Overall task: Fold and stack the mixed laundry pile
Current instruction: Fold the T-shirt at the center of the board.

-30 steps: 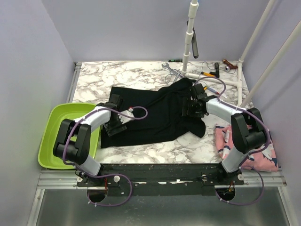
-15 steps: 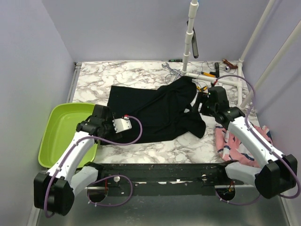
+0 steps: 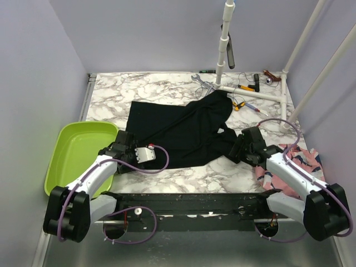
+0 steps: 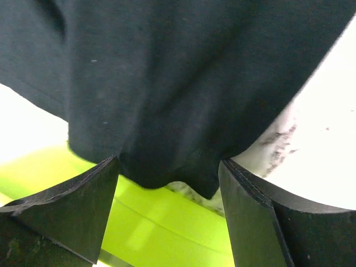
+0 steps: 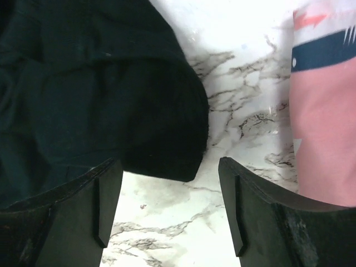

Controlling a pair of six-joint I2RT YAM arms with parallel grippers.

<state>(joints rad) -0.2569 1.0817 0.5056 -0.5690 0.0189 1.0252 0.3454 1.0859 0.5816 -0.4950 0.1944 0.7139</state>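
A large plain black cloth garment [image 3: 183,133] lies spread on the white-and-grey marbled tabletop [image 3: 139,89]. It is matte and soft, flat across its left half and bunched into creases and overlapping folds toward the right. Its long axis runs left to right across the table, with the right end angled up toward the back, where a peak of cloth points at the white plastic pipe frame [image 3: 253,93]. Seen from the left wrist, its near-left corner droops in a rounded edge over the glossy lime green plastic basin [image 3: 78,150]. The left gripper [image 4: 168,164] hovers there with its dark wedge-shaped fingers spread wide on either side of that corner, gripping nothing. At the garment's near-right end a rounded lobe of cloth sits on the marble. The right gripper [image 5: 169,161] is also wide open and empty, with the lobe's edge between its fingers. A strip of bare marble separates the lobe from a crumpled pink printed cloth garment [image 3: 300,167] at the table's near-right edge, which carries dark blue and white markings.
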